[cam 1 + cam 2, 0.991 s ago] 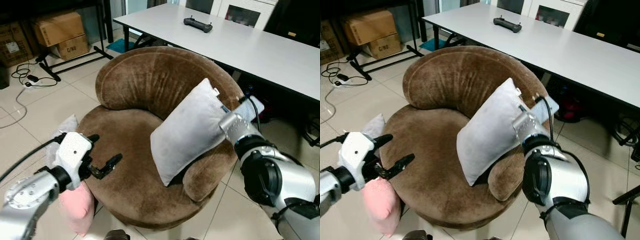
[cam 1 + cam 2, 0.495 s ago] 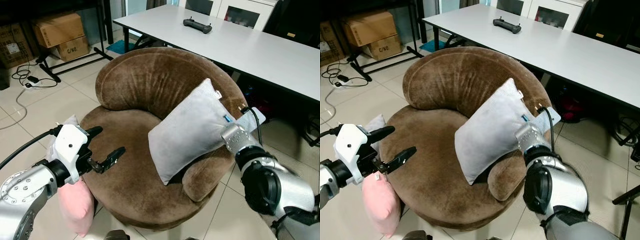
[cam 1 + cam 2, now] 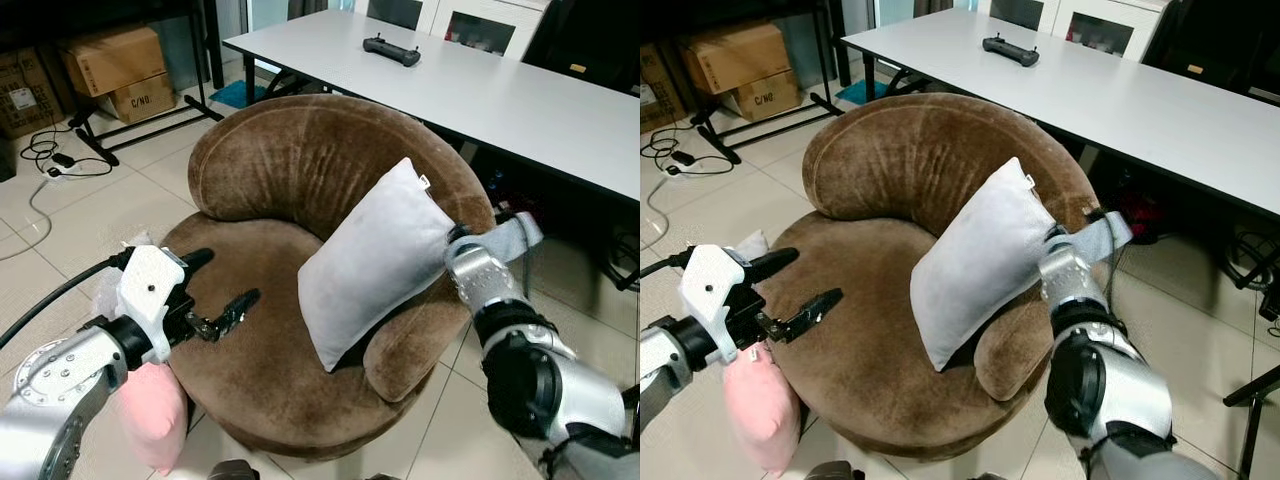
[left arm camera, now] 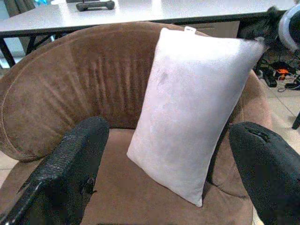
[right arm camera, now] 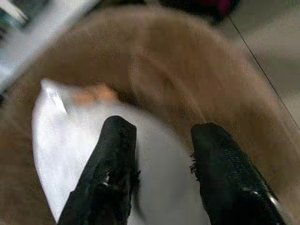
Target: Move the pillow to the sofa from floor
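A light grey pillow stands tilted on the round brown sofa, leaning against the backrest and the right armrest. My right gripper is at the pillow's upper right corner, by the armrest; its black fingers stand apart with the pillow's fabric just beyond them, in a blurred picture. My left gripper hovers open over the front left of the seat, pointing at the pillow, with nothing between its fingers.
A pink pillow lies on the tiled floor against the sofa's left front, with a whitish one behind it. A white table with a black controller stands behind the sofa. Cardboard boxes and cables are at the far left.
The right wrist has turned nearly in place, and the pillow still leans against the backrest. The left gripper has edged right over the seat.
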